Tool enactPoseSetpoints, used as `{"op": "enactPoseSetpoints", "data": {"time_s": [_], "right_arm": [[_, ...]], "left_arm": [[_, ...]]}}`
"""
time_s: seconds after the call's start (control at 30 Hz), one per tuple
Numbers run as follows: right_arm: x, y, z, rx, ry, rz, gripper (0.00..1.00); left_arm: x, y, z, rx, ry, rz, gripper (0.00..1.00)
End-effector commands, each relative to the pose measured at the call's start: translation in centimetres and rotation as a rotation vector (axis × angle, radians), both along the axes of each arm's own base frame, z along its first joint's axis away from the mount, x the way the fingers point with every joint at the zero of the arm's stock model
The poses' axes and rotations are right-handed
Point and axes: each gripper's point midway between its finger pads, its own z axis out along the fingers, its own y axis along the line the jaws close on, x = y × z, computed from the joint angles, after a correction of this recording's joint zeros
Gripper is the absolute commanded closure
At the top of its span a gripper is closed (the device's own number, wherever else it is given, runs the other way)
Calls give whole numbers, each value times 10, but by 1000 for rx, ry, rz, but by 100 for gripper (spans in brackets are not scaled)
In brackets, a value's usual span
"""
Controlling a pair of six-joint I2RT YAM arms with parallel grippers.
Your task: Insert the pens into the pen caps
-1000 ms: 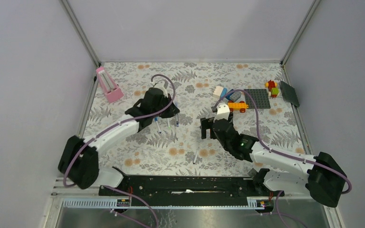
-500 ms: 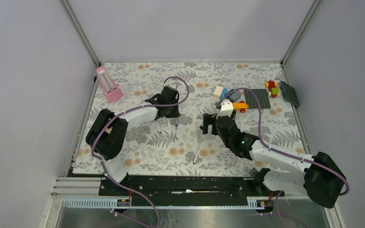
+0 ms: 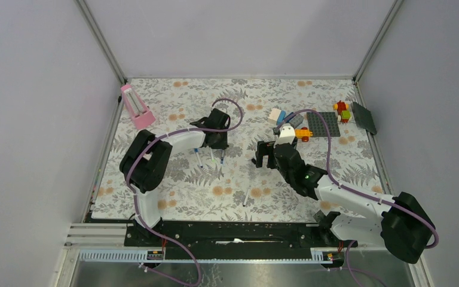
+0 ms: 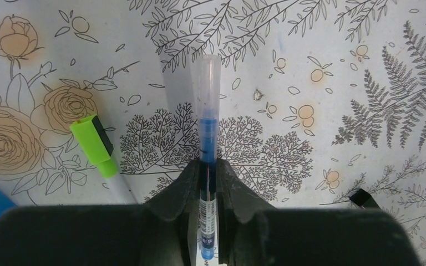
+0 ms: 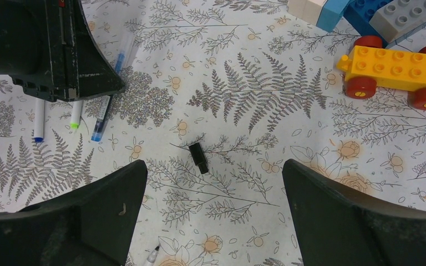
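Left wrist view: left gripper pinches the blue-ink pen, so the spread-wide right gripper should grab the black cap squarely.

Two of a kind: the left arm and right arm wear white shells between bulky black joints; a purple cable trails along each (slack, not clipped tight); the right arm shows a small green light; the left gripper and right gripper are matt black, with fingers like broad wedges; both bases share a black rail.
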Motion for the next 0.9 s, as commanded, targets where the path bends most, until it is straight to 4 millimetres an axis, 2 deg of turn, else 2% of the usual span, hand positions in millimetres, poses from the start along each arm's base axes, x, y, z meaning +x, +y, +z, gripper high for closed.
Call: {"op": "enactPoseSetpoints", "data": {"time_s": [0.0, 0.27, 0.4, 0.53, 0.63, 0.87], "right_arm": [[6, 2, 8, 46, -22, -10, 2], [7, 1, 7, 51, -17, -10, 2], [8, 2, 6, 44, -7, -12, 2], [7, 2, 10, 44, 13, -18, 4], [1, 3, 10, 75, 58, -29, 6], [-31, 19, -5, 163, 256, -54, 13]], "left_arm": [[10, -1, -2, 33, -20, -7, 85], [9, 0, -5, 43, -17, -3, 73], [6, -6, 5, 27, -34, -15, 64], [-1, -14, 24, 5, -67, -38, 54], [-10, -18, 46, -22, -97, -50, 48], [-32, -2, 99, -78, -183, -27, 36]]}}
